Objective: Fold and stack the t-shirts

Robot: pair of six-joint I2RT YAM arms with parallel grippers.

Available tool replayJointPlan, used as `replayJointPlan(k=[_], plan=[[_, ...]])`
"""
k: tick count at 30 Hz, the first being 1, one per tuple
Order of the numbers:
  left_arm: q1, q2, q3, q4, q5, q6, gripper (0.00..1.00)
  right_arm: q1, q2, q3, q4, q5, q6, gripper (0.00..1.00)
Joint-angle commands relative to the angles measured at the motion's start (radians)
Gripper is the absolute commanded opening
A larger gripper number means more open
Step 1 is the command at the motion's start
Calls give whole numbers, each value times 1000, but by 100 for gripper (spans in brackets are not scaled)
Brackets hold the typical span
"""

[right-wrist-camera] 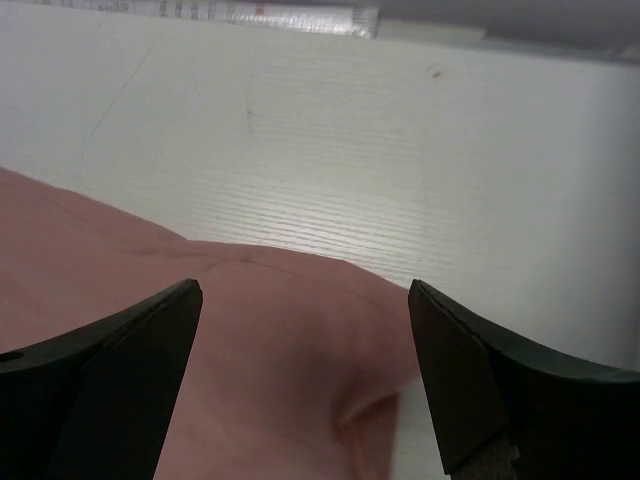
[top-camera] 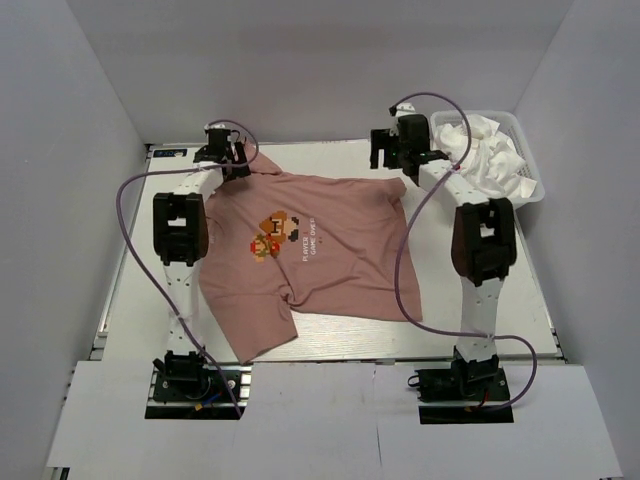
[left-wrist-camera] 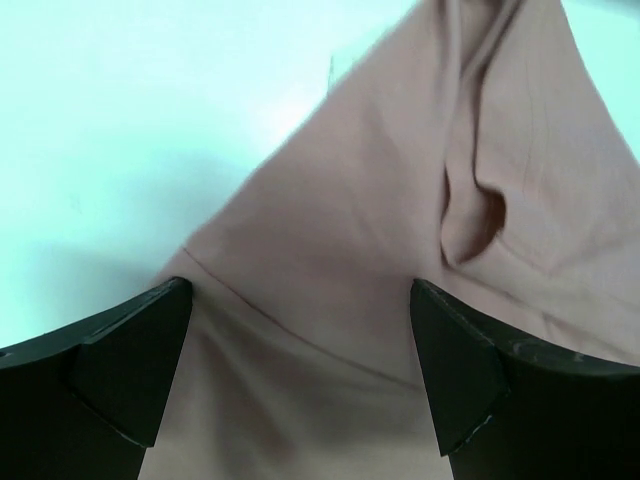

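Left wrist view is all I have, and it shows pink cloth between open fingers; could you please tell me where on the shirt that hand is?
Observer: From above, the left hand is at the far left corner of the dusty-pink t-shirt, which lies spread on the table with its print facing up.
Operator: Thank you. Where is the other arm?
Observer: The right hand is at the shirt's far right corner. It is open, with the pink edge beneath it.
Operator: Are more shirts waiting?
Observer: Yes, white t-shirts lie crumpled in a white basket at the table's far right corner.
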Motion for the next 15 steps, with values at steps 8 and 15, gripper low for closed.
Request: replayJointPlan(k=[8, 15], plan=[[-38, -167, -3, -17, 403, 17, 100, -23, 39, 84, -174, 119, -195, 90], [-271, -504, -478, 208, 664, -81, 100, -19, 116, 166, -239, -3, -142, 90]])
